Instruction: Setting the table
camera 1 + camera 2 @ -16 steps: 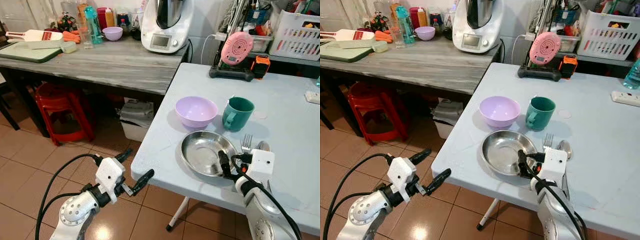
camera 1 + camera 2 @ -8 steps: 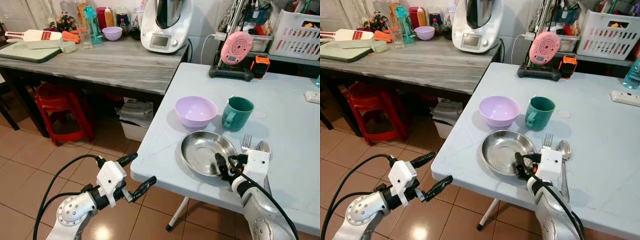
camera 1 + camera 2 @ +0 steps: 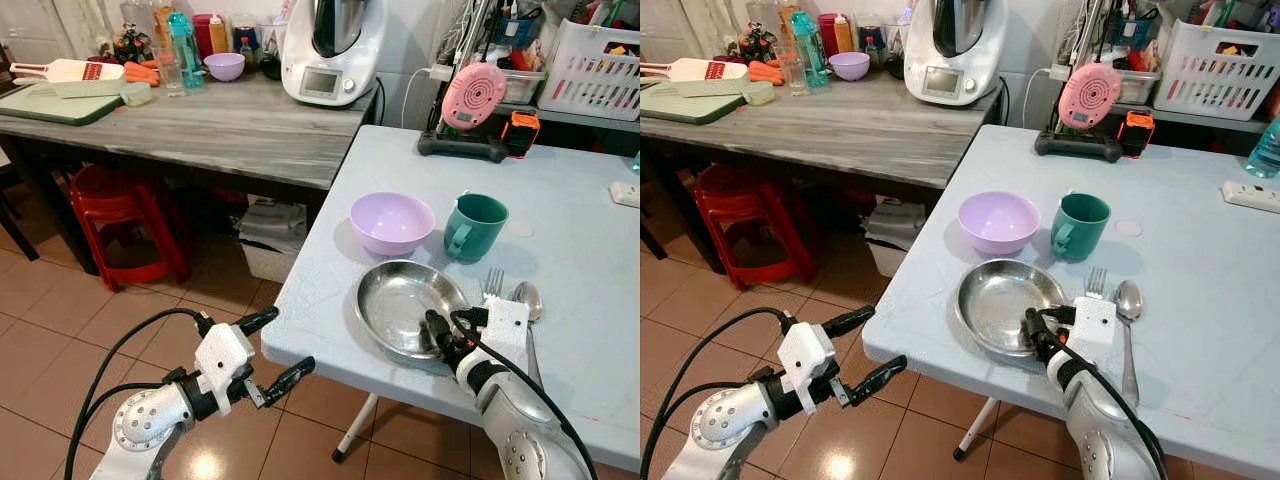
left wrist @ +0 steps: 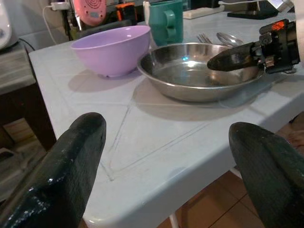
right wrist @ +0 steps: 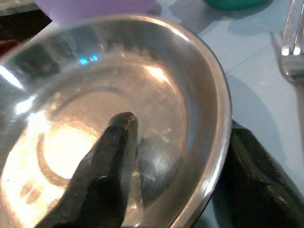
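Right wrist view puts the steel plate (image 5: 114, 109) squarely between the right gripper's (image 3: 447, 335) two black fingers: one finger (image 5: 111, 161) lies inside the dish against its polished floor, the other sits outside and under the rim, so the jaws are open around the plate's near edge. Just beyond the outer finger lie the tines of a fork (image 5: 290, 42) on the pale blue table (image 3: 1210, 290). From the head camera, the plate rests near the table's front edge, with the fork and a spoon (image 3: 1127, 305) lying side by side just past the gripper's white wrist block (both flat on the table top). Ahead of the jaws, on the far side of the plate, stand a lilac bowl (image 3: 392, 221) and a green mug (image 3: 474, 226), close together but apart from the plate.

The left gripper (image 3: 272, 348) hangs off the table's near corner, above the tiled floor (image 3: 60, 330), its fingers spread wide and holding nothing. Its wrist camera looks between the two fingertips (image 4: 78, 142) across the table corner at the bowl, the plate and the mug, with the right gripper's finger visible on the plate's rim.

Further off stands a grey wooden counter (image 3: 220, 125) carrying a kitchen machine (image 3: 333, 45).
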### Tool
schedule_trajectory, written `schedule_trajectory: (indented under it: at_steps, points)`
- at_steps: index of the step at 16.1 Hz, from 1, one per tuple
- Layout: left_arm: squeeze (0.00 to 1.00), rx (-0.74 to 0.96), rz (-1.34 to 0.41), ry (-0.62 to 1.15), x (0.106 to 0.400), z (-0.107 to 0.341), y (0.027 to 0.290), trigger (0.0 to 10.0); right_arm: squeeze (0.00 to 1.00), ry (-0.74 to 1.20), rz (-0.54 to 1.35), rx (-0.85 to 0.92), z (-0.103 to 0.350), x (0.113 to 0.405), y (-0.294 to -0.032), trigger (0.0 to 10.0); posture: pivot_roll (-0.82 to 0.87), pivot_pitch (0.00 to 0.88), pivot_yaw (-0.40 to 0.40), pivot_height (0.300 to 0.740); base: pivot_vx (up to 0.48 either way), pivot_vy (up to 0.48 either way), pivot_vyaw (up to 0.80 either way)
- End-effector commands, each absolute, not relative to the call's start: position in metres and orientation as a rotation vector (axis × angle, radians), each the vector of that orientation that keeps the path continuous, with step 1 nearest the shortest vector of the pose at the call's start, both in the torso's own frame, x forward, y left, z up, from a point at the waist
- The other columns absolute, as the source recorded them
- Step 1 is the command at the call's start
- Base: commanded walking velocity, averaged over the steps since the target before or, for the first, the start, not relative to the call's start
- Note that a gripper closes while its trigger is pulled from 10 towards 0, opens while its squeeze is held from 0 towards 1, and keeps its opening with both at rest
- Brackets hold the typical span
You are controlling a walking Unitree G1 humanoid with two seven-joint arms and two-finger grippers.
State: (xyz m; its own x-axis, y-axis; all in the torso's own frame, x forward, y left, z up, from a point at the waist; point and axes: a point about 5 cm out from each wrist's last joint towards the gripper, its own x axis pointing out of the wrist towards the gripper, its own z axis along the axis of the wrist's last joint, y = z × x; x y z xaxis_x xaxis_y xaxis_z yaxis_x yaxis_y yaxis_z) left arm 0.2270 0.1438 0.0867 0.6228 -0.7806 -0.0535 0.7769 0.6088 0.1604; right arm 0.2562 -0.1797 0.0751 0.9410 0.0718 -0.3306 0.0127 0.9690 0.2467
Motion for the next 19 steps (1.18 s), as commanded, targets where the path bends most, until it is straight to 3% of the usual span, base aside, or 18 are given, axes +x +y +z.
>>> schedule_trajectory:
  at_steps: [1, 19]
  points:
    - [0.0, 0.213, -0.925, -0.047, 0.2284, 0.0926, 0.1431, 10.0, 0.0, 0.352, 0.013, 0.272, 0.0764, 0.2569, -0.1812, 0.0, 0.02, 0.0, 0.007, 0.74, 0.0, 0.0, 0.0]
    - [0.0, 0.232, -0.931, -0.054, 0.231, 0.0855, 0.1445, 10.0, 0.0, 0.402, -0.142, 0.506, 0.0705, 0.2612, -0.1819, 0.0, 0.02, 0.0, 0.017, 0.74, 0.0, 0.0, 0.0]
